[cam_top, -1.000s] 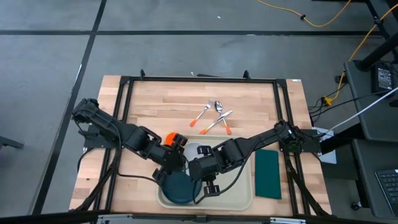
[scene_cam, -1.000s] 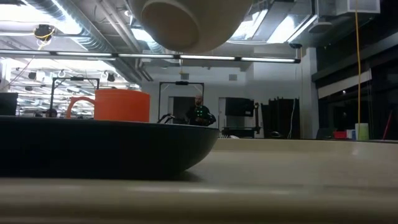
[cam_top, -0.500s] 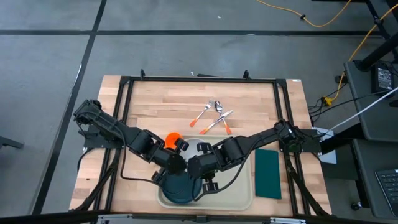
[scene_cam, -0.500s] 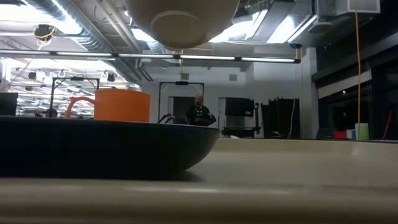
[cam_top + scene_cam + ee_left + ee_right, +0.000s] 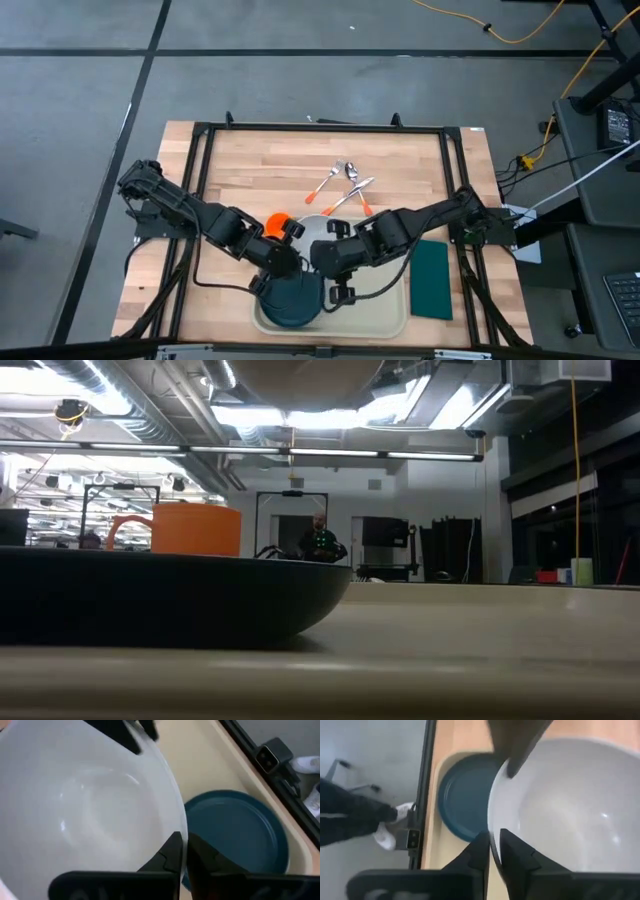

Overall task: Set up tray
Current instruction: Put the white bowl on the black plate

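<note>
Left wrist view shows the left gripper [image 5: 183,851] with its two dark fingers drawn narrow, pinching the rim of a smooth white round bowl [image 5: 85,805]. The right wrist view shows the same from the other side: the right gripper [image 5: 492,851] has its fingers narrowed on the same side of the bowl's [image 5: 570,805] rim, close to the left gripper, but is starting to open, leaving the bowl to the left arm.

Past the fingertips and below the bowl lies a dark teal round plate [image 5: 240,835], and under that the large cream rectangular plastic tray [image 5: 200,755] with its raised rim. From above, the grippers meet over the left-middle part of the tray, with the plate [image 5: 290,298] just toward the near side from them. The low view catches only the bowl's underside [image 5: 300,370] high over the plate, so it hangs well clear.

An orange plastic mug [image 5: 278,221] stands just beyond the left fingers, the cutlery [image 5: 345,187] farther out, and a dark green rectangular napkin [image 5: 431,277] lies beside the tray on the right arm's side.

I judge the coming move a straight descent toward the plate, made by the left arm alone.
</note>
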